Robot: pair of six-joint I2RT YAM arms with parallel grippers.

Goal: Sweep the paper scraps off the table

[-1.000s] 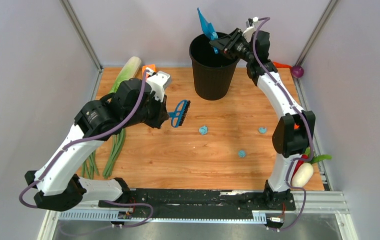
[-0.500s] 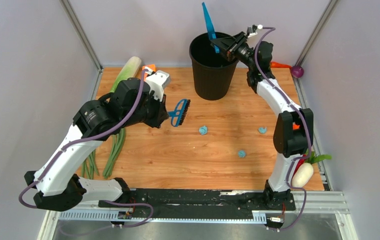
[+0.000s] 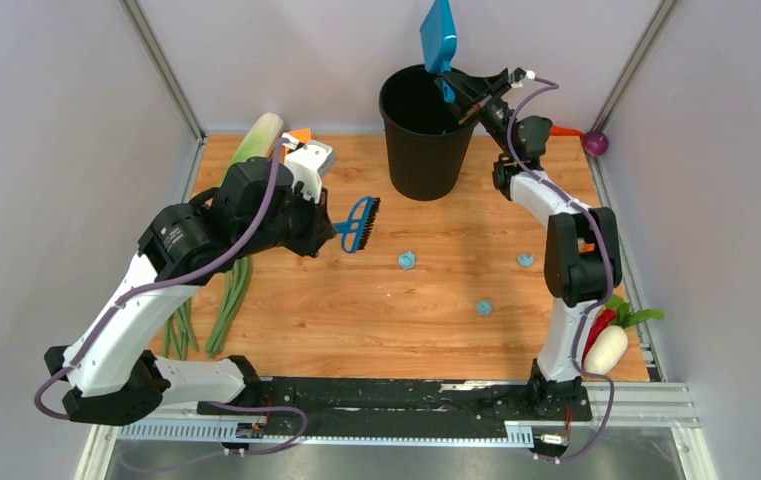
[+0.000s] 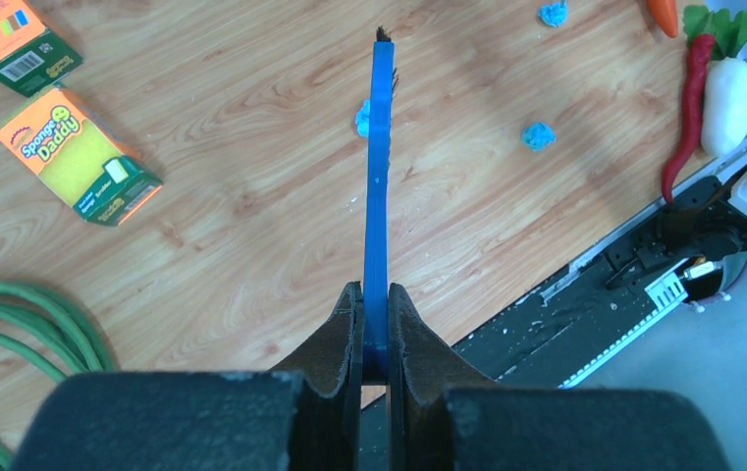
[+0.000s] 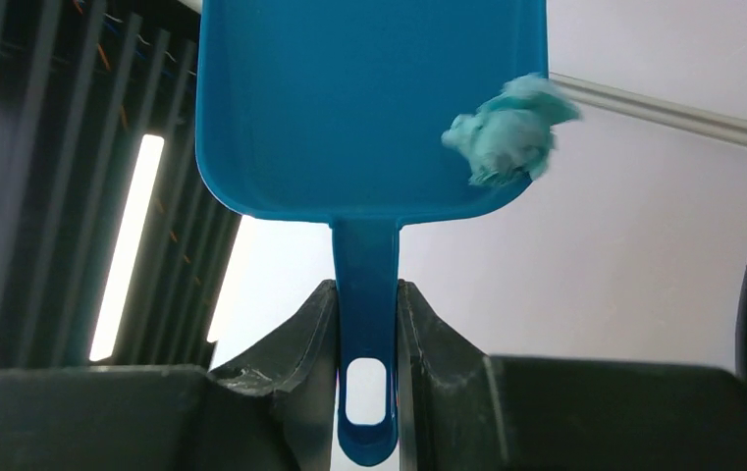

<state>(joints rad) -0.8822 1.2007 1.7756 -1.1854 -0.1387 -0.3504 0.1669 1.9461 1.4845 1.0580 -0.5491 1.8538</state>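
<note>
Teal paper scraps (image 3: 408, 260) dot the table (image 3: 356, 320): three lie loose on the wood, well apart from one another. A fourth wad (image 5: 506, 132) rides in the corner of the dustpan (image 5: 369, 98) next to the handle. Whether that wad rests there or is tumbling, you cannot tell from these views.

Your left pincer (image 4: 374, 324) is clamped flat on the handle of the brush (image 3: 360, 225), held above the boards on the left half of the table. Seen from the wrist, the brush's long axis points straight away from the pincer, and the nearest scrap sits just beside its far tip. The other two lie farther off to the right. The left arm is plainly the closer one to the nearest scrap.

Your right pincer (image 5: 367, 324) is closed on the dustpan's handle. It holds the pan upright, mouth to the ceiling, over the far rim of the black bin (image 3: 426, 130).

The count: four scraps, one brush, one dustpan, one bin. Judging by this, the pan likely needs to return to the table before the brush can push the nearest scrap into it.
</note>
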